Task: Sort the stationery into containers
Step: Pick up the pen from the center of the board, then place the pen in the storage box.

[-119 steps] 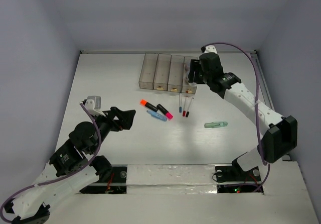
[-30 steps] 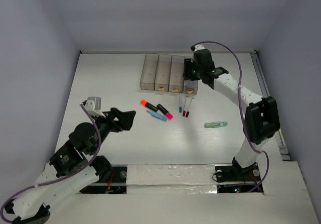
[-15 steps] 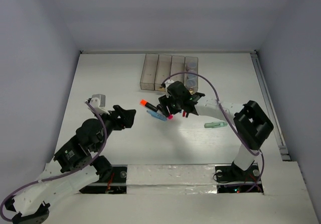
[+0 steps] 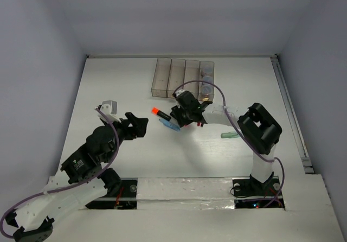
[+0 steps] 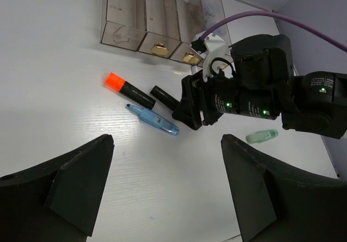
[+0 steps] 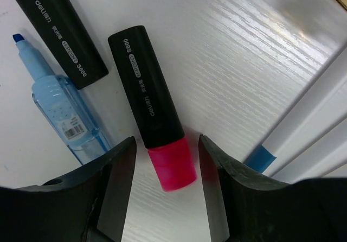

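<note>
The left gripper [image 5: 165, 144] hovers over the near left part of the table [image 4: 108, 90]. Its two fingers are spread wide with nothing between them, and it faces the cluster of stationery further in.

To the near right the green marker [image 4: 232, 135] lies alone on the table, well apart from the other items.

In the middle of the table the blue marker [image 5: 153, 120] lies on a slant. The pink highlighter [image 6: 152, 112] is just beside it on the far side, and in the right wrist view its black body runs down to its pink cap.

The right gripper [image 6: 165, 169] is down over this highlighter. Its fingers are parted and stand one on each side of the pink cap, and a sliver of table shows between the cap and each finger, so it is not pinching it. From above, the arm hides most of the highlighter.

The orange highlighter [image 4: 158, 112] lies just left of these two, its orange cap pointing to the far left. Its black end is close to the blue marker's tip.

Just right of the pink highlighter lie the pens [image 6: 309, 117], side by side on the table. One shows a blue band, and from above the arm mostly covers them.

At the far side stand the bins [image 4: 174, 78], four joined in a row with their tan tabs facing the arms. The round grey-blue pots [image 4: 206, 82] are in the rightmost bin. No pens or markers show in the other three bins.
</note>
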